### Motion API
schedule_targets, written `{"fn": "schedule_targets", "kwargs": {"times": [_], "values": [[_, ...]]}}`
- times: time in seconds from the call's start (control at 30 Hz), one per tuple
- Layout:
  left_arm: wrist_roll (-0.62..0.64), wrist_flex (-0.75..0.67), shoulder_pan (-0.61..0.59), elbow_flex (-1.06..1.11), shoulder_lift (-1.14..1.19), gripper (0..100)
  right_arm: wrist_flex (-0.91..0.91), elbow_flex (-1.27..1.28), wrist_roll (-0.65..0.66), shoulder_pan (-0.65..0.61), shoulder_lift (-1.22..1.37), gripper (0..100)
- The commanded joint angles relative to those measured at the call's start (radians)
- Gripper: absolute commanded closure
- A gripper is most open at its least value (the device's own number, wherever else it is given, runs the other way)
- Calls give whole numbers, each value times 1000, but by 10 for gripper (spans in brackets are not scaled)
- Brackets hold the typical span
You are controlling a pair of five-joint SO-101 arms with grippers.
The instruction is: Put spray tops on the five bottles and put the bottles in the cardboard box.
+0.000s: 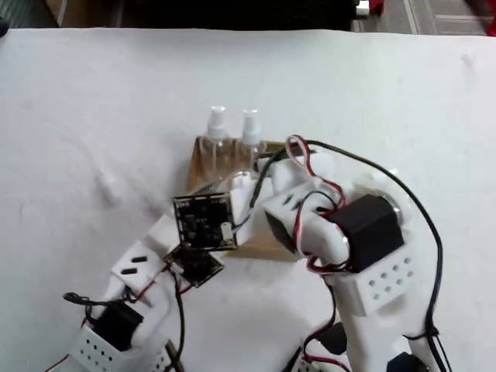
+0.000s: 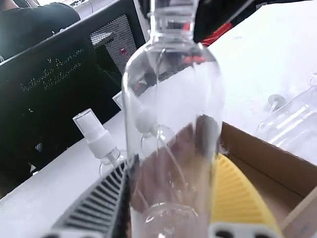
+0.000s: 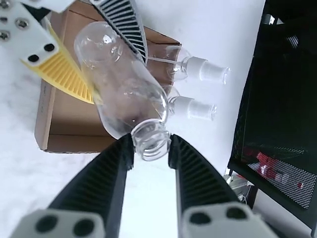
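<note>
The right gripper's (image 3: pixel 150 144) black fingers stand slightly apart with the bare, open neck of a clear bottle (image 3: pixel 133 109) between their tips. They look to be just touching the rim, though whether they actually press on it is hard to tell. No spray top sits on that neck. The bottle's round body is clamped firmly between the left gripper's (image 2: pixel 173 168) yellow finger and black ribbed finger. Its long axis runs along those fingers: the base lies toward the left gripper's palm, and the mouth points out past the fingertips, toward the right gripper. The bottle is held off the table above the cardboard box (image 3: pixel 74 143), near one edge. Inside the box, along its far side in the high view, two capped bottles (image 1: pixel 215 139) (image 1: pixel 250 136) stand side by side, spray tops on. The held bottle's axis lies at an angle to theirs. The box rests on the white table (image 1: pixel 93 101), and both arms meet over it.
</note>
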Motion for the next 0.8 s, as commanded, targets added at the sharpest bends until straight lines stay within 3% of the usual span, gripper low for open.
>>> {"fn": "schedule_targets", "kwargs": {"times": [0.0, 0.27, 0.53, 0.77], "values": [[8, 140, 2, -157, -18, 847, 2, 2, -11, -41, -1, 981], [15, 221, 7, -193, -18, 812, 1, 5, -54, -90, -1, 981], [140, 425, 44, -347, -18, 775, 5, 8, -72, -99, 1, 981], [140, 474, 94, -358, -18, 769, 7, 9, -137, -183, -1, 981]]}}
